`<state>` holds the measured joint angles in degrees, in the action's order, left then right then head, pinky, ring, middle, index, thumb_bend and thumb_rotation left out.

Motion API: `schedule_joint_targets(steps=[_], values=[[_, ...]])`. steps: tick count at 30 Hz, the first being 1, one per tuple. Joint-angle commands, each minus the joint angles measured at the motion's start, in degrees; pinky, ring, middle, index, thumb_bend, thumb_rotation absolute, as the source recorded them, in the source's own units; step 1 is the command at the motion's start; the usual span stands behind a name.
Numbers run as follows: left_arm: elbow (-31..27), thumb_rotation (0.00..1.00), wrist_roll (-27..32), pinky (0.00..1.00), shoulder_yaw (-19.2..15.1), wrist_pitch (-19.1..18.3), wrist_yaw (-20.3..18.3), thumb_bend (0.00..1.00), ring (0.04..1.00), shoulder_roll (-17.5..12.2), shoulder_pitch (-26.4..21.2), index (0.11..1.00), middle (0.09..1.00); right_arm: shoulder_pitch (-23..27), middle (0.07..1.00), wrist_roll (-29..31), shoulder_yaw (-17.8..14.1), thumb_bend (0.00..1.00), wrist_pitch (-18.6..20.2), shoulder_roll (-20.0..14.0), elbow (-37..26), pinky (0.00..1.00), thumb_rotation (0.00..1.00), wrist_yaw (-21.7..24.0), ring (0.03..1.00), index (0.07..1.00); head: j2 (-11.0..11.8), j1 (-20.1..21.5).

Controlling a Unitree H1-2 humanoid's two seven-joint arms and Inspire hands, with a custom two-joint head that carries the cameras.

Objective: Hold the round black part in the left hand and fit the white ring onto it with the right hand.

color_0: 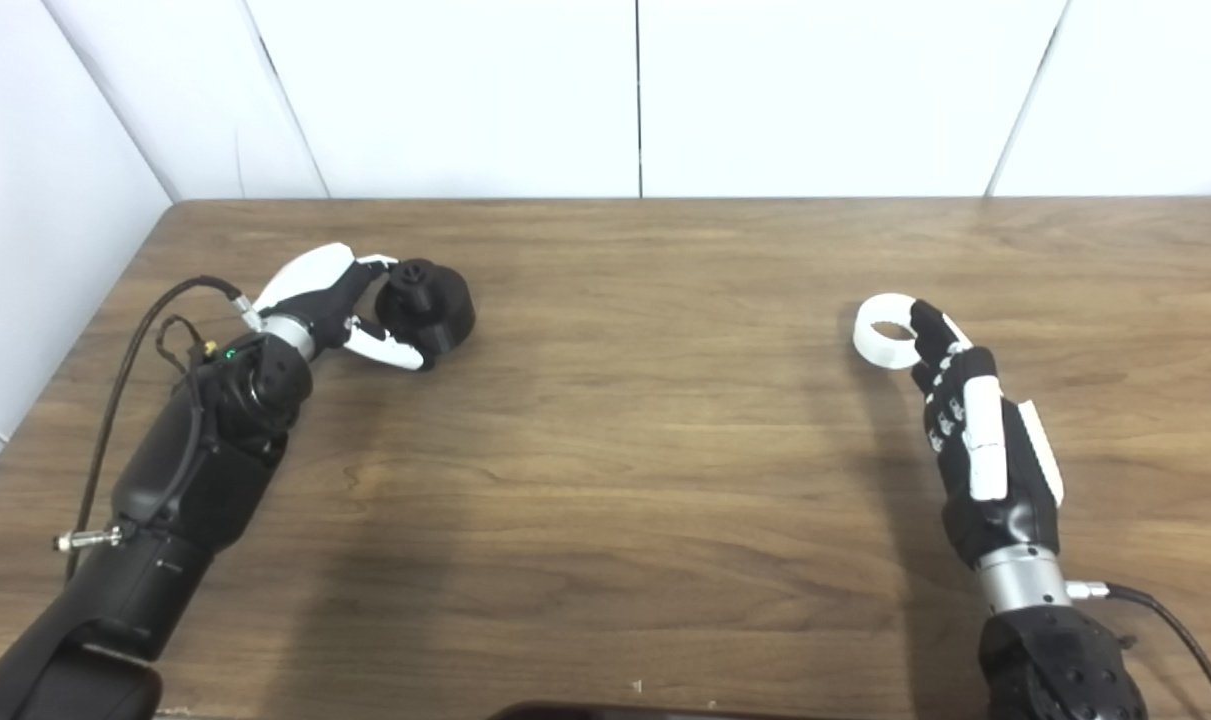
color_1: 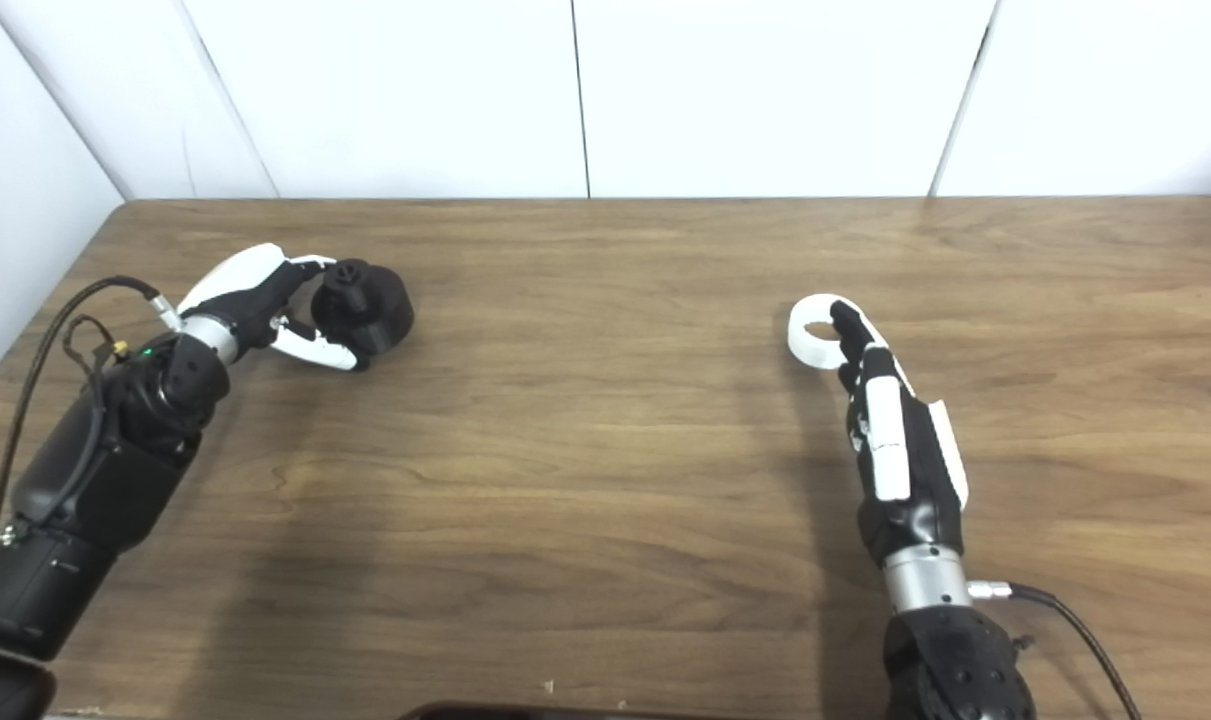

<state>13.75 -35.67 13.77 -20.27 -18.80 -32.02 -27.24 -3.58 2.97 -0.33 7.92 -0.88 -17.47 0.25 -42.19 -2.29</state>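
Brown wood grain runs across the table (color_0: 625,450), which serves as the landmark for everything else; white wall panels (color_0: 465,90) stand behind its far edge. Toward the table's left side, nearer the far edge than the near edge, sits the black part (color_0: 428,303), a squat round piece with a smaller knob rising from its top. The left hand (color_0: 330,300) is at this part: its white-tipped fingers (color_0: 390,350) curl around the near side and another reaches the top by the knob, so the hand is wrapped about the part. Whether the part is lifted clear of the table or resting on it cannot be told from either view. The left arm (color_0: 185,480) stretches back over the table's left near corner, with a black cable (color_0: 130,350) looping off its wrist. Toward the table's right side, at about the same depth, is the white ring (color_0: 887,330), well apart from the black part. The right hand (color_0: 975,430) lies extended over the table with its fingers straight and pointing away from the robot; the fingertips (color_0: 927,325) overlap the ring's right edge. Whether the hand pinches the ring or only touches it, with the thumb hidden beneath, cannot be told. The right forearm (color_0: 1045,650) comes in over the table's near edge, a cable (color_0: 1165,620) trailing to its right.
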Motion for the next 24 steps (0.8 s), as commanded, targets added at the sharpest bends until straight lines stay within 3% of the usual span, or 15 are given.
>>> schedule_joint_targets(steps=[1, 10, 18, 24], values=[[-0.33, 0.26, -0.36, 0.86, -0.79, 1.12, 1.78, 0.84, 0.994, -1.25, -3.49, 0.840, 0.948, -2.37, 0.949, -0.06, 0.17, 0.60, -2.16, 0.29, -2.30, 1.00, 1.00, 0.19, 0.990, 0.899, -0.09, -0.05], [-0.53, 0.23, 0.08, 0.82, -1.52, 0.64, 2.32, 0.83, 0.992, -0.75, -3.23, 0.775, 0.929, -2.13, 0.939, -0.46, -0.14, 0.60, -2.60, -0.09, -2.24, 1.00, 1.00, 0.06, 0.964, 0.894, -0.18, -0.16], [-0.26, 0.19, 0.77, 0.83, -2.09, 3.26, 3.97, 0.77, 0.974, -0.76, -2.61, 0.681, 0.904, -2.37, 0.945, -0.21, -0.12, 0.60, -2.40, -0.12, -2.46, 1.00, 1.00, 0.23, 0.973, 0.898, -0.21, -0.25], [-0.12, 0.17, 0.99, 0.83, -2.52, 3.69, 4.36, 0.75, 0.967, -0.52, -2.48, 0.661, 0.895, -2.17, 0.942, -0.55, -0.08, 0.59, -2.75, -0.33, -2.21, 1.00, 1.00, 0.26, 0.970, 0.899, -0.23, -0.27]])
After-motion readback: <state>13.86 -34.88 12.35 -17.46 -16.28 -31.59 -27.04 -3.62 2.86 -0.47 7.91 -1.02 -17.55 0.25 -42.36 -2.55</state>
